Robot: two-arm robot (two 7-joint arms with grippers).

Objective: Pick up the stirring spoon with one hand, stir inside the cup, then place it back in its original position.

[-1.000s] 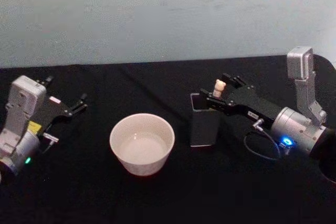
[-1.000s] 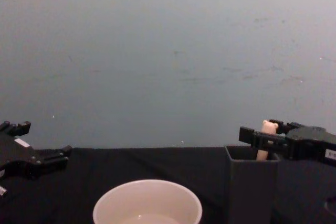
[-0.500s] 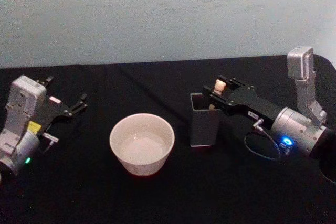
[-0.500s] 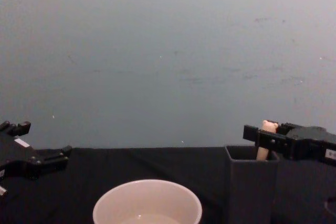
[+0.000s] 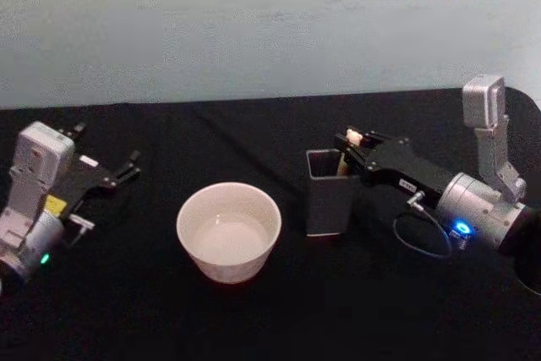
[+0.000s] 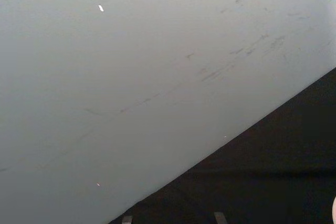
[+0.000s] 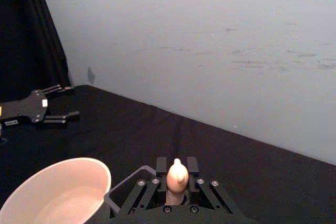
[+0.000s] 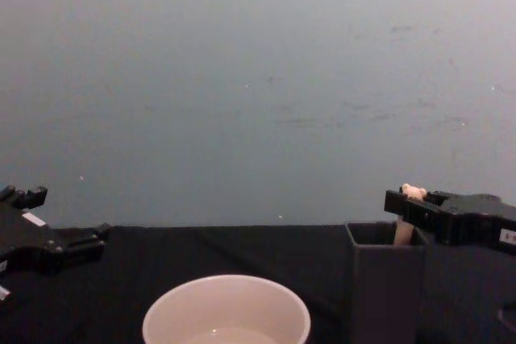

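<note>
A: Black cloth (image 5: 254,319) covers the table. What sits on it, from the left?

B: First the left gripper (image 5: 106,148), parked at the left edge with its fingers spread and nothing between them. Next is the cup (image 5: 228,265), near the middle, with something pale and wet in its bottom. Just right of the cup, and not touching it, is the holder (image 5: 328,205).

A: And the spoon?

B: The spoon (image 7: 177,174) stands in the holder, leaning toward the right rim. Its bear head pokes out above the rim, and its bowl is hidden down inside.

A: Who has it?

B: The right gripper (image 5: 347,146) does. It reaches in from the right at rim height, and its fingers look closed on the handle just under the bear head.

A: So what does the step call for?

B: It is probably the lift out. The holder is tall, narrow and thin-walled, so a sideways pull could drag or tip it. The safer move is to follow the handle's lean and rise until the bowl clears the rim. Only then should the spoon travel left toward the cup. A firm grip would also help, because the smooth handle could twist or slip.
</note>
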